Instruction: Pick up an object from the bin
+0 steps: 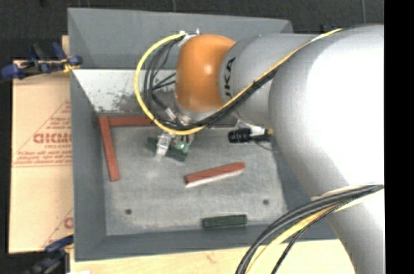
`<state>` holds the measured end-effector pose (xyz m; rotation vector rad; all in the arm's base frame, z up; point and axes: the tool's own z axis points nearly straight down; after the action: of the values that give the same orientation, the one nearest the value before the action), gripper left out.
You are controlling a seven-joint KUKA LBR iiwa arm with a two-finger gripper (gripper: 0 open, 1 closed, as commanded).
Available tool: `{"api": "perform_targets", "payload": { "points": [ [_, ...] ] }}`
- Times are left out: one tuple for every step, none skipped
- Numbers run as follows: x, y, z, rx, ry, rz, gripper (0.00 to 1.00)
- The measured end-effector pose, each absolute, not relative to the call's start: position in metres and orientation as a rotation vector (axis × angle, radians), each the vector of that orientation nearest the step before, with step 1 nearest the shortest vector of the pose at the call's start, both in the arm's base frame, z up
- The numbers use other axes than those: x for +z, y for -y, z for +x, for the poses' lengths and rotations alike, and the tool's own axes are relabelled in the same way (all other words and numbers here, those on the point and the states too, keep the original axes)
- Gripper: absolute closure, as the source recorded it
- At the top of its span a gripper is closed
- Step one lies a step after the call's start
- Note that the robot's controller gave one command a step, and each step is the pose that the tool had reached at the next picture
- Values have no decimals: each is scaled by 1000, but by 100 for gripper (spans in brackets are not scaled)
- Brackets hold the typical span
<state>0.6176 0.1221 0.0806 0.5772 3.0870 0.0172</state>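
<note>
My gripper [171, 146] hangs low over the bin floor, left of the middle, below the orange wrist cover. Just to its lower right lies a reddish-brown flat bar [215, 174] with a pale edge, slightly tilted. A long reddish-brown stick [108, 148] lies along the left side of the floor. A second stick [129, 119] runs from its top end toward the gripper, and its right end is hidden under the wrist. A dark green bar shows at the gripper's fingers.
A dark green bar [224, 221] lies near the front wall. A small black cylindrical thing [240, 135] sits at the right, beside the arm. The arm covers the bin's back right part.
</note>
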Motion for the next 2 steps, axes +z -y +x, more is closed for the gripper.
{"api": "perform_targets", "payload": {
  "points": [
    [83,-122,617,15,-3087,576,100],
    [96,-120,614,3,-3091,574,100]
  ]
}}
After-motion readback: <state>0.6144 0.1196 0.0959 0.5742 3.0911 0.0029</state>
